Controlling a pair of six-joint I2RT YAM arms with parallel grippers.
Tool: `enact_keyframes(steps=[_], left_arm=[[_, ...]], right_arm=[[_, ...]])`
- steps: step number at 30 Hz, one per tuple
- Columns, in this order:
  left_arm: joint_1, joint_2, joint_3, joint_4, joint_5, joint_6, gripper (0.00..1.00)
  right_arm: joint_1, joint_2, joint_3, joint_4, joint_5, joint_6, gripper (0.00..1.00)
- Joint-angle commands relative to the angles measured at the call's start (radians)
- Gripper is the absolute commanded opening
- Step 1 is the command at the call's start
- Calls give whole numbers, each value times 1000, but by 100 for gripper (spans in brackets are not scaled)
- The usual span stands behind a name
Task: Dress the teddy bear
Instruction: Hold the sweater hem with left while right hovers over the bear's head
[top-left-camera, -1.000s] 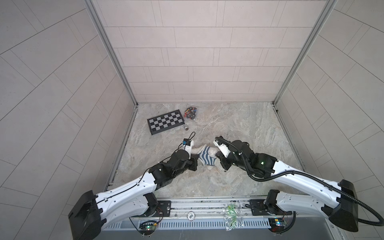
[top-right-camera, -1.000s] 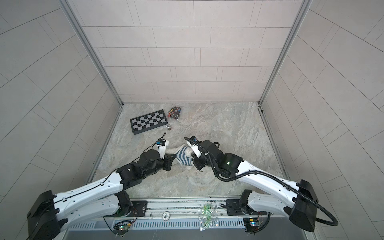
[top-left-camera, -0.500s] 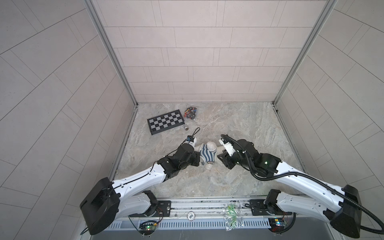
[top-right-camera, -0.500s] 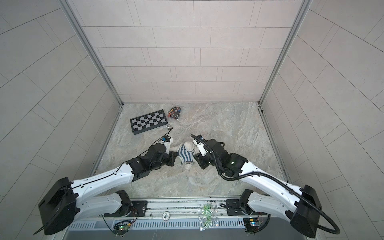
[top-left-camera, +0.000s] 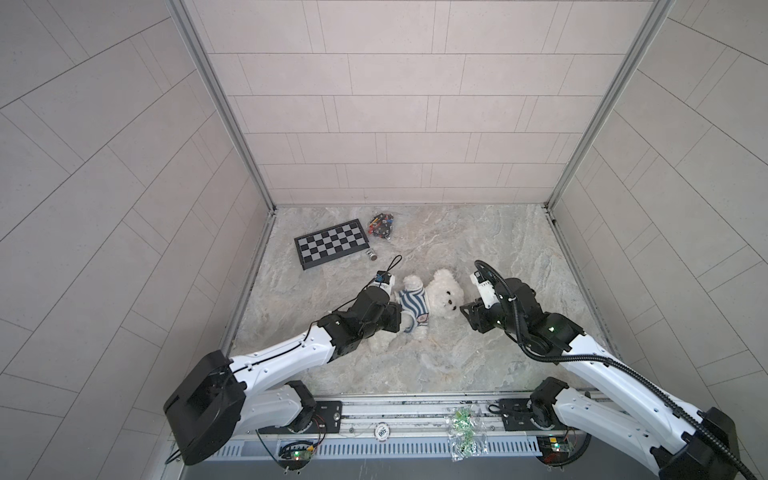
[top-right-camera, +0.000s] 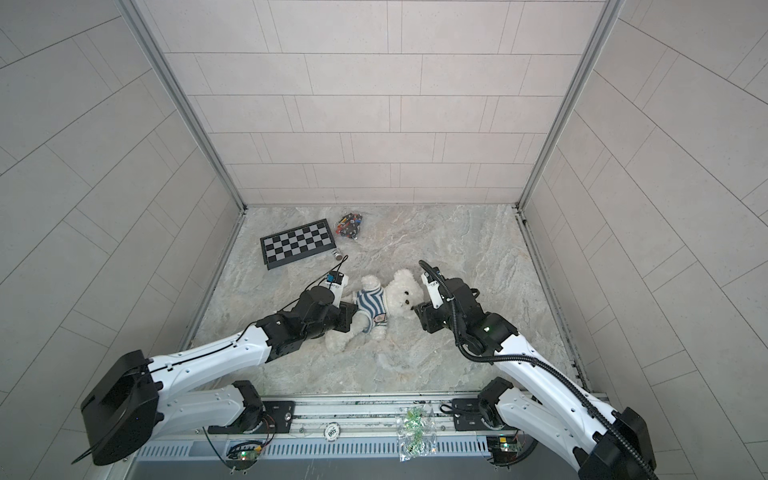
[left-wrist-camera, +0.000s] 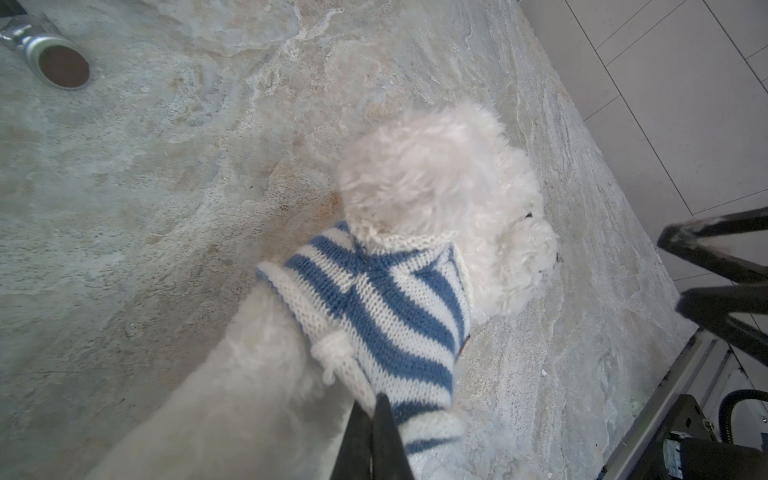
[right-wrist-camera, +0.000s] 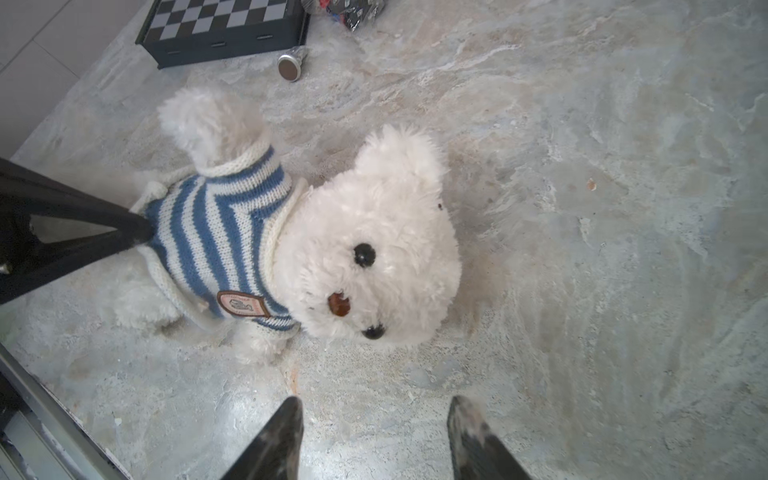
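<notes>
**Teddy bear** (top-left-camera: 446, 293) (right-wrist-camera: 374, 232): white curly plush with round ears, glossy black bead eyes and a brown nose. It lies near the middle of the tabletop (top-left-camera: 478, 241), face upward, head toward 3 o'clock and legs toward 8 o'clock.

**Striped sweater** (top-left-camera: 413, 303) (left-wrist-camera: 374, 299): ribbed knit in blue and cream, worn on the bear's torso. A tan shield-shaped badge (right-wrist-camera: 242, 305) sits on the chest.

**Left gripper** (left-wrist-camera: 372, 415): black tapered fingers pressed together, pinching the sweater's hem at the bear's 9 o'clock.

**Right gripper** (right-wrist-camera: 376, 411): fingers spread apart and empty, just beside the head at 3 o'clock, not touching it.

**Tabletop**: marbled grey-beige with a matte, stone-like look.

**Chessboard** (top-left-camera: 331, 248): flat, black-framed and checkered, at 10 o'clock.

**Metal cylinder** (top-left-camera: 371, 254): small, lying on its side just beside the chessboard.
</notes>
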Motion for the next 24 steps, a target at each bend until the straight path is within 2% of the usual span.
enact_keyframes(steps=[1, 4, 8, 15, 24], left_arm=[[2, 13, -13, 23, -4, 24, 0], [1, 32, -13, 41, 2, 23, 0], [2, 56, -6, 61, 18, 18, 0], [2, 54, -8, 65, 22, 14, 0], [2, 44, -14, 74, 35, 8, 0]], right_arm=[[-5, 22, 1, 73, -110, 8, 58], [14, 49, 8, 97, -137, 3, 56], [53, 115, 26, 109, -92, -15, 54], [53, 225, 34, 180, -29, -27, 52], [53, 328, 47, 266, -3, -25, 46]])
